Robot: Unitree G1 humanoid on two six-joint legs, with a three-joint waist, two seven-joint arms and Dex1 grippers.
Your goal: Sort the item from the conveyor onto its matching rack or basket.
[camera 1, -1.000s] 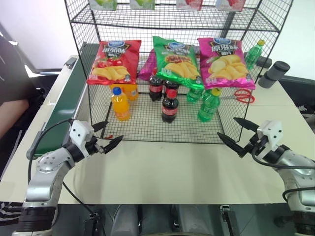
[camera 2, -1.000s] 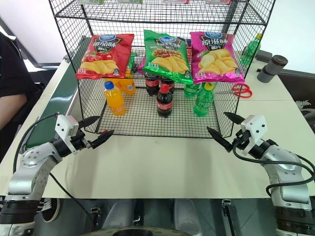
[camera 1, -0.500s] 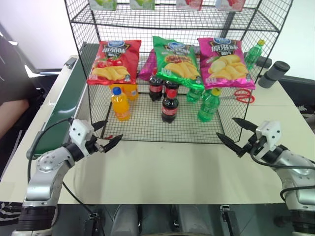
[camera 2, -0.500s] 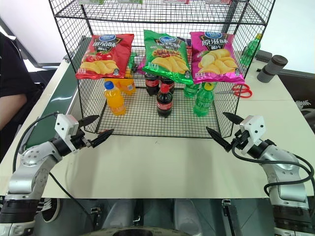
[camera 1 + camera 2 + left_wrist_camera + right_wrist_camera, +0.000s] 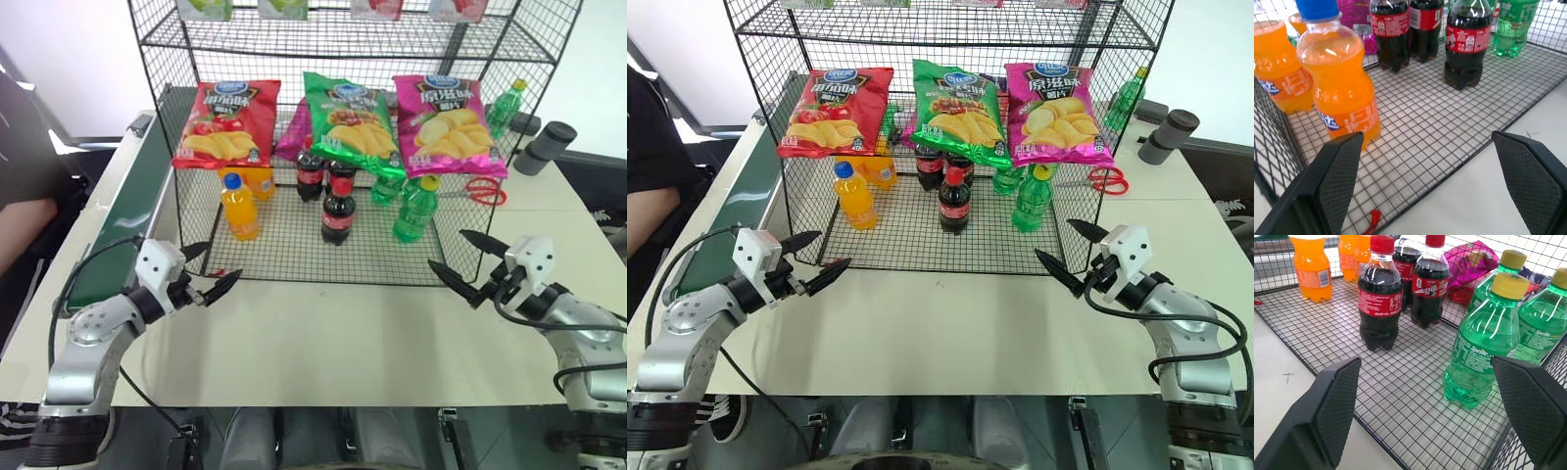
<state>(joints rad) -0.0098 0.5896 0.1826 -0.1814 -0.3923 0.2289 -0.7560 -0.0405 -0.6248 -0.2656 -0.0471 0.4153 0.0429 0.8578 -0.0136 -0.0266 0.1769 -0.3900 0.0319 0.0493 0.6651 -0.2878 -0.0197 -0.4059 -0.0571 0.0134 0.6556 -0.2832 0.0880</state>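
Three cola bottles with red caps stand on the black wire rack's grid floor; the front cola bottle stands alone, nearer the rack's open front. The dark green conveyor runs along the table's left side with nothing on its visible belt. My left gripper hovers open and empty in front of the rack's left corner. My right gripper hovers open and empty at the rack's right front corner. The left wrist view shows the front cola bottle beyond the open fingers, and the right wrist view shows it too.
Orange-drink bottles stand left on the rack floor, green bottles right. Three chip bags hang across the rack's front. Red scissors and a grey cylinder lie at the right. A person's arm is beyond the conveyor.
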